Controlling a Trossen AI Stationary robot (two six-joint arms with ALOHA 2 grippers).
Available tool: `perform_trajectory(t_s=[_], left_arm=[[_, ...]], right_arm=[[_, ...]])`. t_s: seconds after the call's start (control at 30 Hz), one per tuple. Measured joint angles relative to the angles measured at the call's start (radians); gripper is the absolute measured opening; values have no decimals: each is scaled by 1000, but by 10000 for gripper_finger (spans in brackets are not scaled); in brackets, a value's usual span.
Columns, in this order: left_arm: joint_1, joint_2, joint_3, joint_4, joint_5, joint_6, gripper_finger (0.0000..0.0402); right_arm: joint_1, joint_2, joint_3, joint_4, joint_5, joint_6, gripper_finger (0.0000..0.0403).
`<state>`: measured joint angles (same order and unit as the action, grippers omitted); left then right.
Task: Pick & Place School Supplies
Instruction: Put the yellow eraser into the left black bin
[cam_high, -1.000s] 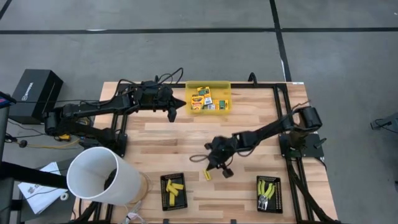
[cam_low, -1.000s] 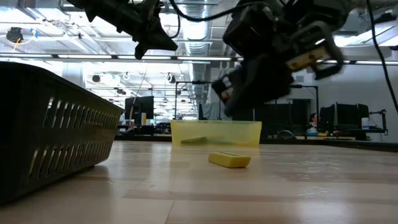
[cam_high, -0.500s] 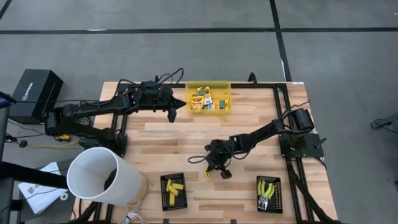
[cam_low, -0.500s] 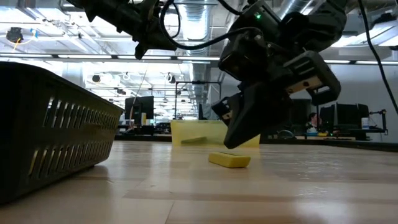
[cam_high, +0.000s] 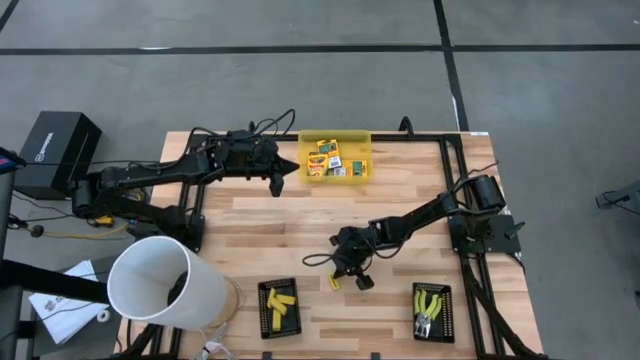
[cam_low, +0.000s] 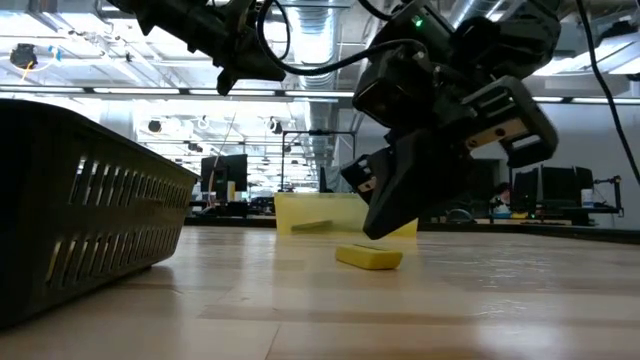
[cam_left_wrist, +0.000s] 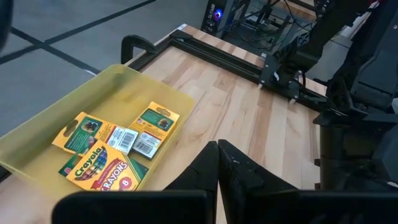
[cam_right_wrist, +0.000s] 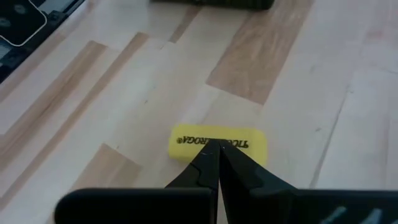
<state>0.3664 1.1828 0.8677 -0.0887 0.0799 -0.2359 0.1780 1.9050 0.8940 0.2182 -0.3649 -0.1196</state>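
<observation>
While left claw (cam_high: 281, 176) waits closed near bin, right claw (cam_high: 352, 277) (fingers together) angles down over yellow eraser (cam_high: 335, 282).

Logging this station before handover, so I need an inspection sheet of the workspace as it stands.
Surface: wooden table, mostly bare.
Job's things: one yellow eraser loose on the wood; crayon boxes in the yellow bin; yellow sticks in one black tray; green-handled tools in the other tray.
Clutter: white bucket at the table edge.
End effectors: right end effector shut, just above the eraser; left end effector shut, beside the bin.
Cables: wires along both arms.
Surroundings: black case on the floor.
</observation>
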Motion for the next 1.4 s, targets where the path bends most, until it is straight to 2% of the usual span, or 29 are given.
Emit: perform_trajectory(t_s=[0.2, 0.47, 0.9, 1.4], left_arm=[[0, 0, 0, -1, 2, -1, 0], [0, 0, 0, 0, 5, 0, 0], [0, 0, 0, 0, 23, 1, 0], [0, 0, 0, 0, 23, 21, 0]], right_arm=[[2, 54, 3, 31, -19, 14, 0], [-6, 53, 3, 33, -15, 21, 0], [-12, 55, 5, -28, -12, 16, 0], [-68, 49, 0, -128, -66, -39, 0]])
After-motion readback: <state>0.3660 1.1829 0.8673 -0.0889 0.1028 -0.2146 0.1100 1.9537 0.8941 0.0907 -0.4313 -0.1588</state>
